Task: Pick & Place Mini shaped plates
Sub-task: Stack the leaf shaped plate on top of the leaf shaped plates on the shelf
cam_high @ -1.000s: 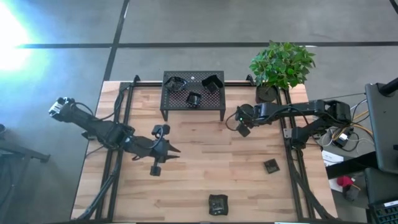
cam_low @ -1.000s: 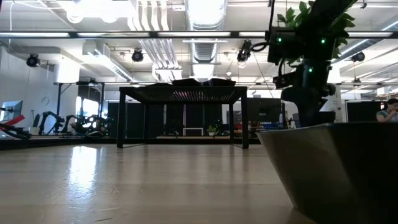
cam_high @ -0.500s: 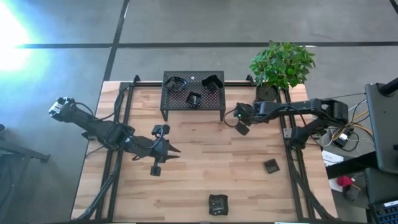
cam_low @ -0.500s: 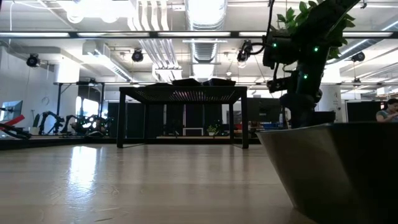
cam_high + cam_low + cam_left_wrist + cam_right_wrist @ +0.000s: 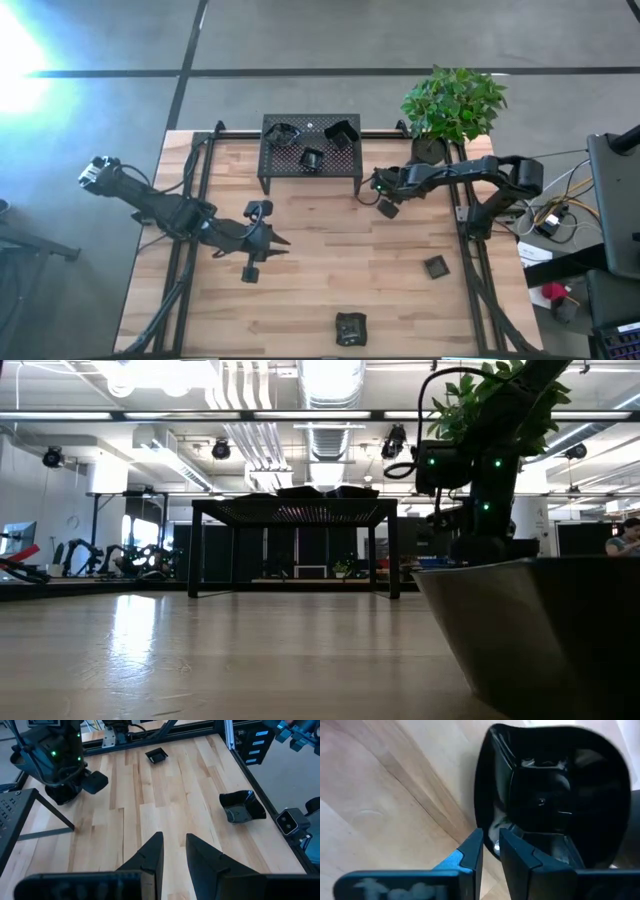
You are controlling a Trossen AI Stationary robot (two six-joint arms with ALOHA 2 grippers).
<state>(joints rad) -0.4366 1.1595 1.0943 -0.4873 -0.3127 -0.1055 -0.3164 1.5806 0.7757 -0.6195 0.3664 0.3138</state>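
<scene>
While the right gripper (image 5: 388,208) sits right of centre in the high view, beside the black perforated metal rack (image 5: 310,168), its narrow-set fingers (image 5: 517,857) are still parted at the rim of a glossy black mini plate (image 5: 555,795) on the pale wooden table (image 5: 320,270). Three more dark dishes (image 5: 312,158) rest on the rack; two lie on the table at lower centre (image 5: 350,327) and lower right (image 5: 435,267). Left gripper (image 5: 284,244), left of centre, holds nothing, fingers slightly parted. No legible writing or labels.
</scene>
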